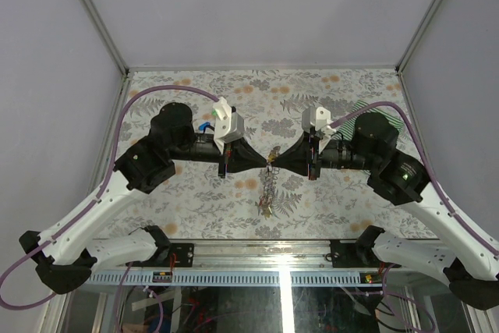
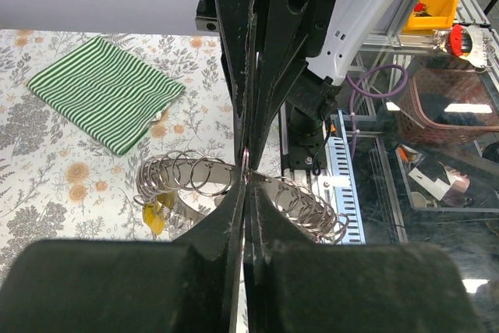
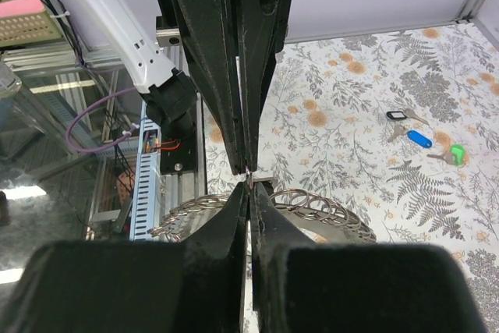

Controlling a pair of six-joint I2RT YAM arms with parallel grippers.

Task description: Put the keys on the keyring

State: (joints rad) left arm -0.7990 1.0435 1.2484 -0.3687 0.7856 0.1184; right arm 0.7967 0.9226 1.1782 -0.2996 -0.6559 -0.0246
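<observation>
Though clear of table [image 1: 195, 193] edges, left fingers [image 2: 221, 228] and right fingers [image 3: 228, 228] tight on the keyring [image 1: 268, 186]

- Our left gripper [image 1: 263, 163] and right gripper [image 1: 279, 162] meet tip to tip above the table [image 1: 257, 87], barring the way between.
- The keyring [image 1: 269, 185] hangs beneath them.
- We see passage along the far edge, between loose keys [image 3: 419, 139] and striped cloth [image 2: 105, 91].

No word, number or brand mark can be read in any view; the keys [image 3: 419, 139] are too small to tell.
</observation>
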